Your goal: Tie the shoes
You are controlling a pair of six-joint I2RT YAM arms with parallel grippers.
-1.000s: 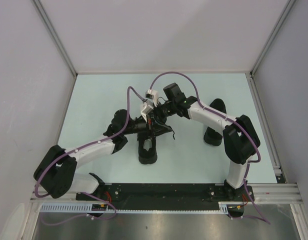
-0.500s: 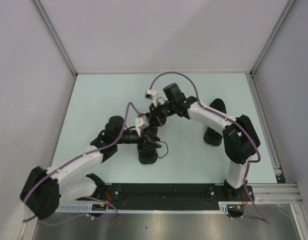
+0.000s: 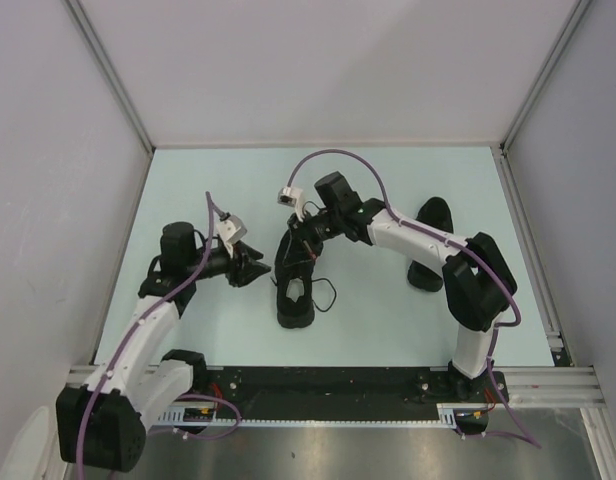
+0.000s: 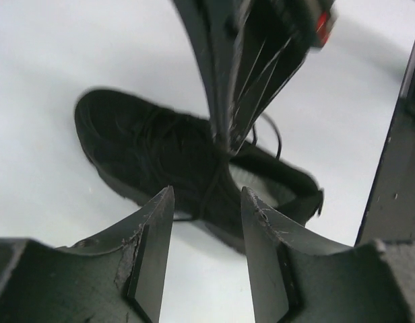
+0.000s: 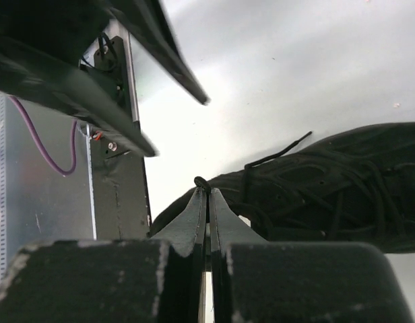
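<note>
Your right pincer (image 5: 207, 195) is pinching the thin lace (image 5: 201, 181) of the sneaker (image 3: 295, 295), probably limp and slippery; your left pincer (image 4: 207, 195) is hanging spread, empty.

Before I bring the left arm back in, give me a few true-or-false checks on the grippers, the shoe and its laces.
1. The right gripper is shut on a lace above the shoe. True.
2. The left gripper holds the other lace. False: it is open and empty, apart from the shoe, on the shoe's left.
3. The shoe has tipped onto its side. False: it stands on its sole with the opening up.
4. A slack lace loop lies on the table on the right arm's side of the shoe. True.
</note>
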